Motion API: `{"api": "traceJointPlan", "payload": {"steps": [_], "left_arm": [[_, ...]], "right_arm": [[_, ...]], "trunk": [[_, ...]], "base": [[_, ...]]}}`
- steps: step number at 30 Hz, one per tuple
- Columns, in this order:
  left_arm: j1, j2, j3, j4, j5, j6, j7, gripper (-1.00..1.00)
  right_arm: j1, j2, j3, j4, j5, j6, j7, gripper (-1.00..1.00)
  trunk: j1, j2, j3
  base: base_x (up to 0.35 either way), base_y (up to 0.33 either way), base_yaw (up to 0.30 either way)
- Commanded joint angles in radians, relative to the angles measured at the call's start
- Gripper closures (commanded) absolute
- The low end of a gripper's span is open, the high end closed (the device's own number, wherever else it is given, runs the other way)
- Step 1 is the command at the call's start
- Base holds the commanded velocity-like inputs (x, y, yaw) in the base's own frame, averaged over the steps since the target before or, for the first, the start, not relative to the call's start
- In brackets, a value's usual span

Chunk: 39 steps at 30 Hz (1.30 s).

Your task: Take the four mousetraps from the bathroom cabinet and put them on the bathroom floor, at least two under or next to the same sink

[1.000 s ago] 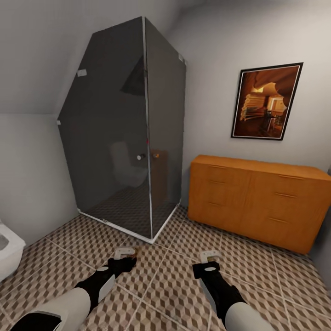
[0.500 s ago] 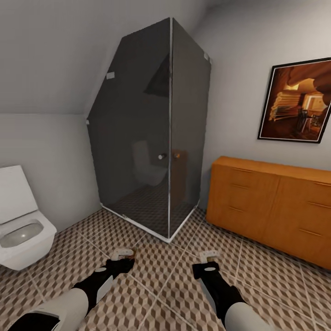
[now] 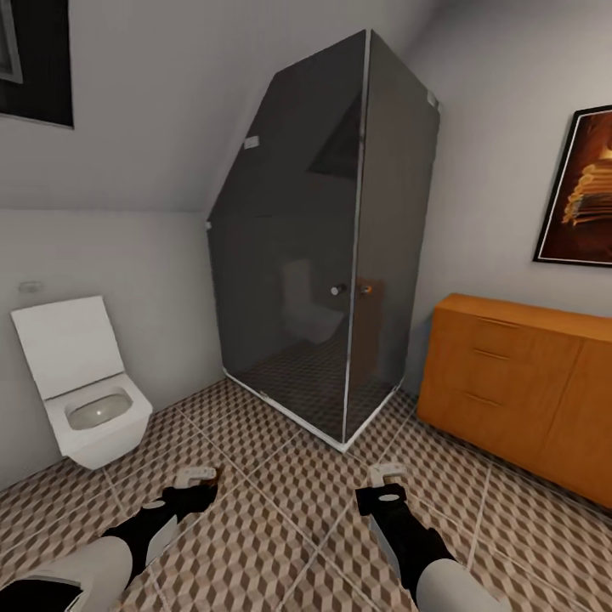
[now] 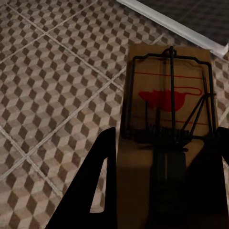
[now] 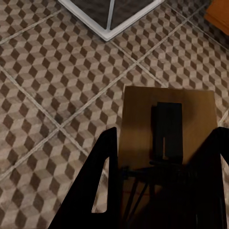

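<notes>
In the head view both arms reach forward low over the bathroom floor (image 3: 280,501), its cube-patterned tiles running from the near edge to the walls. The left gripper (image 3: 197,476), at about 7 o'clock in that view, is closed on a mousetrap (image 4: 167,109): the left wrist view shows the tan board lying between the two dark fingers (image 4: 98,186), its black wire frame and a red printed mark facing up, the board held clear above the tiles. The right gripper (image 3: 387,476), at about 5 o'clock in the head view, likewise clamps a second mousetrap (image 5: 167,129), seen in the right wrist view as a tan board with a dark rectangular metal part on it and wire parts nearer the wrist, flanked by the black fingers (image 5: 102,186); it too hangs above the floor rather than resting on it. In the head view each trap shows only as a small pale sliver at the fingertips. The cabinet (image 3: 518,391), orange-brown with slim bar handles, stands against the wall at about 3 o'clock, its drawers shut as far as can be seen. A dark glass shower enclosure (image 3: 331,246) fills the corner at 12 o'clock, its white base rail meeting the tiles. A white toilet (image 3: 85,391) with raised lid hangs on the wall at 9 o'clock, and a framed picture (image 3: 582,195) is cut by the edge at 2 o'clock.
</notes>
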Motion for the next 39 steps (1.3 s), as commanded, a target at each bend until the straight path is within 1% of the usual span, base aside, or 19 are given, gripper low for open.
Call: {"api": "traceJointPlan", "payload": {"steps": [1, 4, 10, 15, 17, 19, 22, 35, 39], "left_arm": [[-0.001, 0.001, -0.009, 0.002, 0.008, -0.004, 0.0, 1.0], [-0.001, 0.001, -0.009, 0.001, 0.008, -0.004, 0.0, 1.0], [-0.001, 0.0, -0.009, 0.001, 0.008, -0.004, 0.0, 1.0], [-0.001, 0.001, -0.009, 0.001, 0.008, -0.005, 0.0, 1.0], [-0.001, 0.002, -0.009, 0.002, 0.009, -0.025, 0.001, 1.0], [-0.001, 0.002, -0.009, 0.007, 0.01, -0.076, 0.002, 1.0], [-0.001, 0.001, -0.009, 0.017, 0.011, -0.101, 0.003, 1.0], [-0.001, -0.002, -0.009, 0.022, 0.009, -0.11, -0.002, 1.0], [-0.001, -0.004, -0.009, 0.021, 0.009, -0.112, 0.0, 1.0]], "right_arm": [[0.0, 0.001, -0.004, -0.002, 0.009, 0.007, 0.001, 1.0], [0.0, -0.001, -0.004, -0.002, 0.008, 0.007, 0.008, 1.0], [0.0, -0.002, -0.004, -0.002, 0.01, 0.007, 0.049, 1.0], [0.0, -0.002, -0.003, -0.002, 0.008, 0.007, 0.058, 1.0], [0.0, -0.002, -0.003, -0.002, 0.008, 0.007, 0.06, 1.0], [0.0, -0.002, -0.002, -0.002, 0.005, 0.007, 0.06, 1.0], [0.0, -0.002, -0.002, -0.002, 0.005, 0.007, 0.06, 1.0], [0.0, -0.002, -0.004, -0.002, 0.011, 0.008, 0.055, 1.0], [0.0, -0.003, -0.007, -0.002, 0.004, 0.009, 0.057, 1.0]], "trunk": [[0.0, -0.001, -0.001], [0.0, -0.001, -0.001], [0.0, -0.001, -0.001], [0.0, -0.001, -0.001], [0.0, -0.001, -0.001], [0.0, -0.001, -0.001], [0.0, -0.001, -0.001], [0.0, -0.001, -0.001], [0.0, -0.001, -0.001]], "base": [[0.0, 0.0, 0.225], [0.0, 0.0, 0.111], [0.0, 0.0, 0.033], [0.0, 0.0, 0.005], [0.0, 0.0, 0.001], [0.0, 0.0, 0.0], [0.0, 0.0, 0.0], [0.0, 0.0, 0.004], [0.0, 0.0, 0.223]]}}
